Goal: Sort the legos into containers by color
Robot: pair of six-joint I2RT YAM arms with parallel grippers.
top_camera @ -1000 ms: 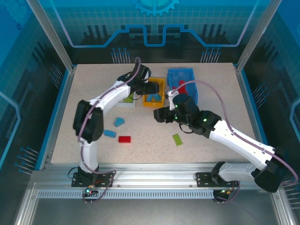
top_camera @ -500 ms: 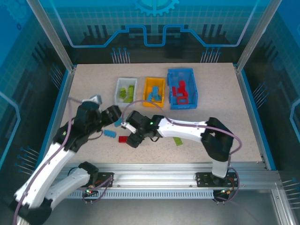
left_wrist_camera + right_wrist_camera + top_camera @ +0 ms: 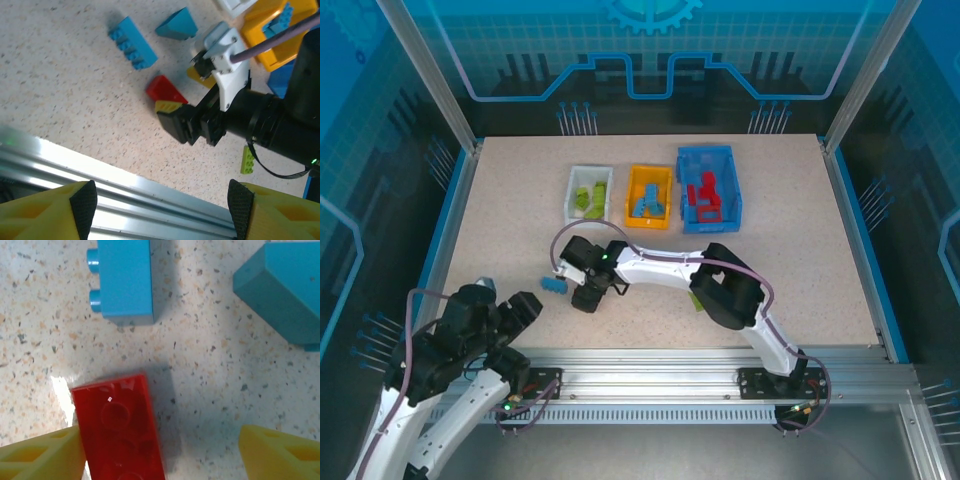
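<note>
A red lego (image 3: 120,432) lies on the speckled table between the fingers of my open right gripper (image 3: 160,455), close against the left finger (image 3: 40,455) and well apart from the right one. A light blue lego (image 3: 125,280) and a blue sloped lego (image 3: 280,295) lie just beyond it. From above, the right gripper (image 3: 586,298) hangs over the red piece, next to the blue lego (image 3: 552,285). My left gripper (image 3: 520,305) is drawn back near the front edge, open and holding nothing (image 3: 160,205). The white (image 3: 570,195), orange (image 3: 667,200) and blue (image 3: 734,195) containers stand at the back.
A lime green lego (image 3: 247,160) lies partly hidden under the right arm. The aluminium rail (image 3: 125,190) of the table's front edge runs under the left fingers. The right arm (image 3: 660,268) stretches across the table's middle.
The left arm has pulled back from the containers to the front left corner. The right arm has swung left and come down over the red lego.
</note>
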